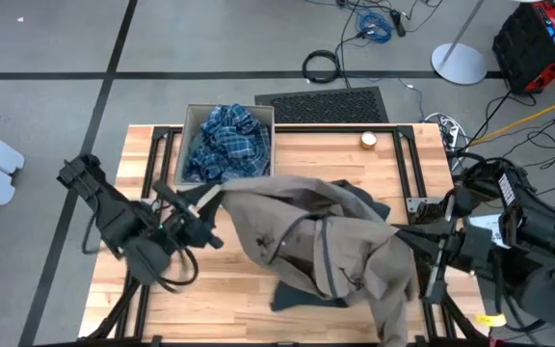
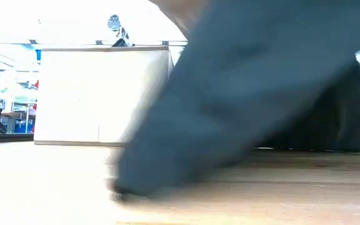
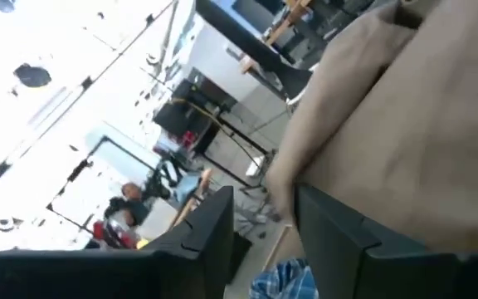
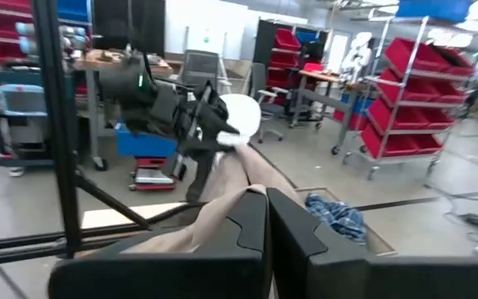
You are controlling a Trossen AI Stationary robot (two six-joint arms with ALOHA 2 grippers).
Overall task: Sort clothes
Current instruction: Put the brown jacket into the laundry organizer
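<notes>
Left gripper (image 1: 203, 205) is part open at the left corner of the taupe-brown fabric garment (image 1: 330, 241), stretched mid-table; right gripper (image 1: 414, 239) clamps shut on its right edge; blue-white plaid shirt (image 1: 226, 143) sits in the far tan cardboard box (image 1: 193, 120).

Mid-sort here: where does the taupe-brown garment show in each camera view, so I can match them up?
High view: the taupe-brown fabric garment is draped across the table centre, stretched between both arms.
Low view: only a sliver at the top edge, above blurred dark cloth.
Left wrist view: fills the picture's right side.
Right wrist view: runs from the near fingers toward the far arm.
Shared landmark: the blue-white plaid shirt in the box.
</notes>
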